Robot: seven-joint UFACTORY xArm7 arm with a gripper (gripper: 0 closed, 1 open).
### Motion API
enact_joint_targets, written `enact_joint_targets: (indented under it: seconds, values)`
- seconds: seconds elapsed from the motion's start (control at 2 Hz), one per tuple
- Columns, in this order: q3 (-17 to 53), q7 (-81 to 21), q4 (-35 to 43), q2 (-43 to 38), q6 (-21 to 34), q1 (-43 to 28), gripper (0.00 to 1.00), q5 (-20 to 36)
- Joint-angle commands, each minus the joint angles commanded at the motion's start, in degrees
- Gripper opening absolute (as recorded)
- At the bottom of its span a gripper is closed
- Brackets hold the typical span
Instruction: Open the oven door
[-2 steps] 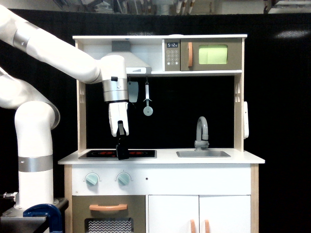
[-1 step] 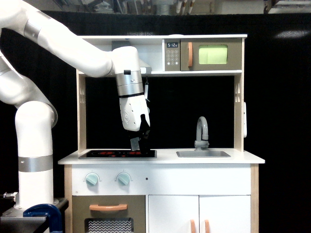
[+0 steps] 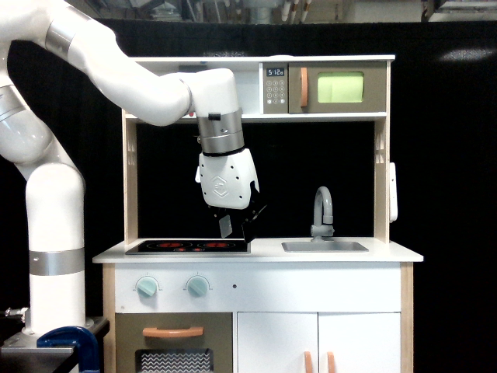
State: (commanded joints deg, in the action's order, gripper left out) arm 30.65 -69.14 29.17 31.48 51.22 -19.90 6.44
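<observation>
Jaws of the gripper point(image 3: 239, 227) look apart, empty; shifted from hob toward 3 o'clock and tilted. Oven door point(image 3: 336, 88) at 7 o'clock remains shut, handle point(image 3: 304, 88) untouched.

Backdrop is basically one big black curtain point(image 3: 450, 194) hanging behind the toy kitchen point(image 3: 260, 256), pretty dark all round. Above the curtain's top edge there's a strip of cluttered ceiling stuff point(image 3: 256, 9), too blurry to make out. There's a faint pale glare patch point(image 3: 466, 54) on the curtain, up to the exterior view's right of the kitchen's top shelf. Low down on the exterior view's left of the kitchen sits a blue clamp point(image 3: 68, 342) on a dark metal base point(image 3: 23, 359).
</observation>
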Motion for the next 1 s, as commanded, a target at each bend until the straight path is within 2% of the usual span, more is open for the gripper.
enact_joint_targets:
  seconds: [0.5, 1.0]
  values:
    - [17.5, -23.6, 10.9, -6.4, 11.4, -12.6, 1.00, 15.7]
    - [20.6, -26.6, 15.7, -8.3, 15.0, -18.2, 1.00, 24.7]
